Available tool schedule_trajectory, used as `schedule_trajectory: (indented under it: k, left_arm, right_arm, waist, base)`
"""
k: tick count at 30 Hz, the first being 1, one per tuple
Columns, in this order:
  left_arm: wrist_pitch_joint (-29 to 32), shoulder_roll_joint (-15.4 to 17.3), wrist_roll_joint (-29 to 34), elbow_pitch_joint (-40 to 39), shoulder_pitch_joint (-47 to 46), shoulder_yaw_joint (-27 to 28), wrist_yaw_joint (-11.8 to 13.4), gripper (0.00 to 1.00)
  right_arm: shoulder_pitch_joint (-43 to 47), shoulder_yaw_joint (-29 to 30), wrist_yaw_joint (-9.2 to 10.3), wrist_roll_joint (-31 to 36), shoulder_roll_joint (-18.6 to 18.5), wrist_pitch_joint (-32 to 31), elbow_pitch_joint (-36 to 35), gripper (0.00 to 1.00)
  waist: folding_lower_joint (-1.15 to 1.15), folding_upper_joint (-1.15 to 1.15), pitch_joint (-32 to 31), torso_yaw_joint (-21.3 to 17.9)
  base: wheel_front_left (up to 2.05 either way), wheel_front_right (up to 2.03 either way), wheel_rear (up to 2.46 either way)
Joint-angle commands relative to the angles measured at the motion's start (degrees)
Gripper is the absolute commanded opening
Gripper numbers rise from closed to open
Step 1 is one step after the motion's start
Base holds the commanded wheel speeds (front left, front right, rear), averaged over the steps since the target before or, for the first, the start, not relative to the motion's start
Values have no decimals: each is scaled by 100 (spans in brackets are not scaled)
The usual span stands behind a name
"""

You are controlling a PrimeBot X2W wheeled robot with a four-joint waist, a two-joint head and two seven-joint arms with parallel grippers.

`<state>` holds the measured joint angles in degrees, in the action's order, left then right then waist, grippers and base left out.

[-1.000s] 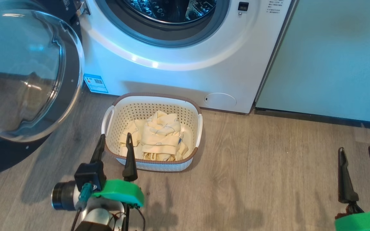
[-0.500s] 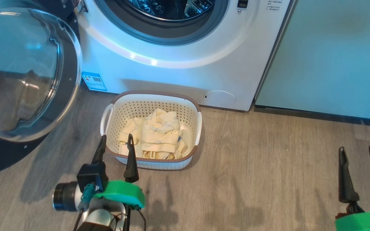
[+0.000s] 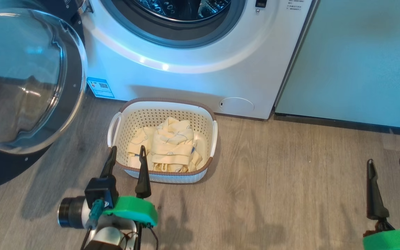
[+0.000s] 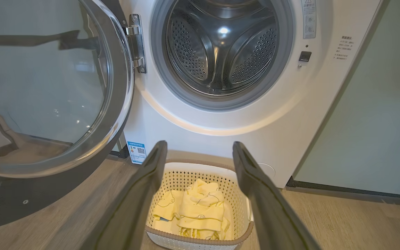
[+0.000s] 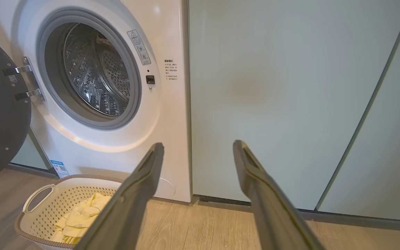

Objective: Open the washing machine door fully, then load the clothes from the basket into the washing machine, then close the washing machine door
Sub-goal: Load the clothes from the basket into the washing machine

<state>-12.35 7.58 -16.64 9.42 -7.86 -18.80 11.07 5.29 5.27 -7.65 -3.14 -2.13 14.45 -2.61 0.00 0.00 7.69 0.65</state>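
– Wooden floor [image 3: 273, 194] runs in front of the washing machine [image 3: 200, 83], with a pale green cabinet panel [image 3: 359, 59] to its right. Where is the load?
– The clothes [image 3: 172, 149] lie heaped in the basket [image 3: 167, 103], which stands on the floor just near of the machine's front, below the drum [image 4: 221, 48].
– And the washing machine door [image 3: 76, 69]?
– Swung out to the left, with its glass bowl bulging toward the near side. I judge the opening step done and the loading not yet begun.
– Which arm is closer?
– The left one, plainly. The left tool [image 3: 128, 148] has its fingers spread wide with nothing between them, and the tips line up with the basket's near left corner. The right tool [image 3: 386, 161] is just as wide and holds nothing, well apart to the right over the floor.
– Which way does the heap lie from the left tool?
– Ahead, down and slightly right. In the left wrist view it sits between the two fingers, lower than their tips. The basket's long side runs left to right, and the heap fills its middle.
– What does the pick call for?
– A descent past the near rim, I think, then a pinch on the top fold. That rim is the thing to clear.
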Motion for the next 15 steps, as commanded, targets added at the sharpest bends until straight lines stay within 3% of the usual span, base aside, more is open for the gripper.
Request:
schedule_trajectory:
  k: [1,8,15]
  left_arm:
    - [-51,125,52,-180,-225,169,-2,100]
    - [-56,172,71,-201,-229,109,-13,100]
    - [-50,171,58,-204,-229,95,32,100]
  right_arm:
    - [-195,-105,16,-56,-75,55,-170,100]
    - [-188,-113,16,-67,-75,55,-168,100]
    - [-180,-112,16,-67,-75,55,-156,100]
  waist:
    - [0,0,-5,1]
    - [0,0,-8,-5]
    - [0,0,-11,-1]
  base:
    - [65,-65,0]
    - [120,-120,0]
    - [202,-202,0]
